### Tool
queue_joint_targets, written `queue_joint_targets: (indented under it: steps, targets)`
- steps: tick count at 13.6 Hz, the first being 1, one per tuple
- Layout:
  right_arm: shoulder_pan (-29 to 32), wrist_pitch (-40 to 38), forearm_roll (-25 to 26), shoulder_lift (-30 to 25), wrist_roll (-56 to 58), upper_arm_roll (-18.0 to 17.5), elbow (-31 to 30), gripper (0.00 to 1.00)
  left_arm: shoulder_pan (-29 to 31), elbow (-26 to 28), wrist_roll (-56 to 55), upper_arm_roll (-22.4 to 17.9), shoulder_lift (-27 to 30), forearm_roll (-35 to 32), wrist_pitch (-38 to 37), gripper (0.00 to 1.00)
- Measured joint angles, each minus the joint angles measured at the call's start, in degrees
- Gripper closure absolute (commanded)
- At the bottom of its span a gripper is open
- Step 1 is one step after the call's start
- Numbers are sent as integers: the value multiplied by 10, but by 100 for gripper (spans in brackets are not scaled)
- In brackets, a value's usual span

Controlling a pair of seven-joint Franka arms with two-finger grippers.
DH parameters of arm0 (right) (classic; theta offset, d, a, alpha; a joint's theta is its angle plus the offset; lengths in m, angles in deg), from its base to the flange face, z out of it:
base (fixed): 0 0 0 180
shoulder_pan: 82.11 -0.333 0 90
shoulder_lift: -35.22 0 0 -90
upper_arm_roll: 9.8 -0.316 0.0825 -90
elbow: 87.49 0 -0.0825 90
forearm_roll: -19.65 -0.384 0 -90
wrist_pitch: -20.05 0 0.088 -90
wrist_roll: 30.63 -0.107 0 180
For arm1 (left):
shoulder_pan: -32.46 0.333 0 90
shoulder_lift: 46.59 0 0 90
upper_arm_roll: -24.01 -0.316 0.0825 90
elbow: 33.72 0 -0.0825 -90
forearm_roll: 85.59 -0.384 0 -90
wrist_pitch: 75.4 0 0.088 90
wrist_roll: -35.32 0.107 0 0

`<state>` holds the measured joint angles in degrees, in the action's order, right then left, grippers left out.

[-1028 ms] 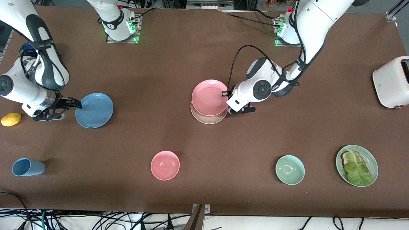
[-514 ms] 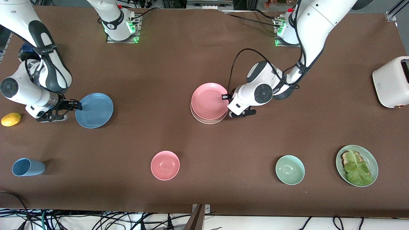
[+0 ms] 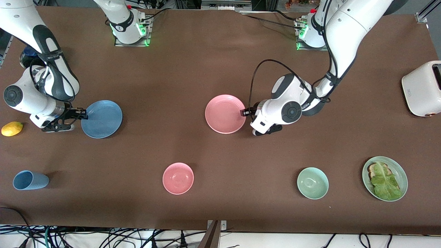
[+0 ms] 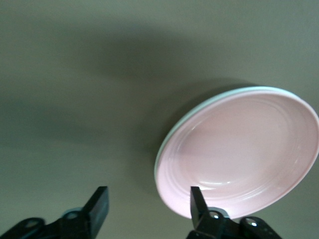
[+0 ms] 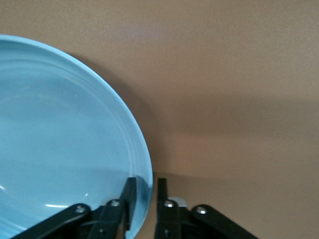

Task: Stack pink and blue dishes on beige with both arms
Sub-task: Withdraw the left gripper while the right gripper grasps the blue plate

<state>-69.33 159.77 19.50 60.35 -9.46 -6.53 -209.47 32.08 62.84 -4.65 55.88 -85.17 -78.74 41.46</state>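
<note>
The pink plate (image 3: 224,114) lies flat on the beige plate in the middle of the table and covers it in the front view. Only a thin pale rim (image 4: 199,107) of the beige plate shows under the pink plate (image 4: 244,149) in the left wrist view. My left gripper (image 3: 246,113) (image 4: 148,204) is open beside the pink plate's rim, toward the left arm's end, holding nothing. The blue plate (image 3: 102,119) (image 5: 60,144) rests on the table toward the right arm's end. My right gripper (image 3: 83,114) (image 5: 146,191) is closing on its rim, one finger over the plate and one outside it.
Nearer the front camera stand a blue cup (image 3: 30,180), a small pink bowl (image 3: 178,178), a mint-green bowl (image 3: 312,183) and a green plate with toast and lettuce (image 3: 385,178). A lemon (image 3: 12,128) lies beside the right arm. A white toaster (image 3: 422,88) sits at the left arm's end.
The left gripper lowered the pink plate onto the beige plate, let go and drew back a little. The right gripper stayed at the blue plate's rim, which has not moved.
</note>
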Motion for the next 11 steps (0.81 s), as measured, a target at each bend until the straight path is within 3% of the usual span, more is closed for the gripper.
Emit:
queue_joint_targets:
  steps: [1,4,11]
  targets:
    - [0,1,0,0,0,0,0,99,10,-27,10,-5,0,-14,-40,0]
    - [0,-3,0,-6,1,-1,0,100,49,-85,48,-11,2,-80,-125,0]
    - [0,-26,-3,-15,3,-11,17,100,179,-100,186,-16,20,-133,-171,0]
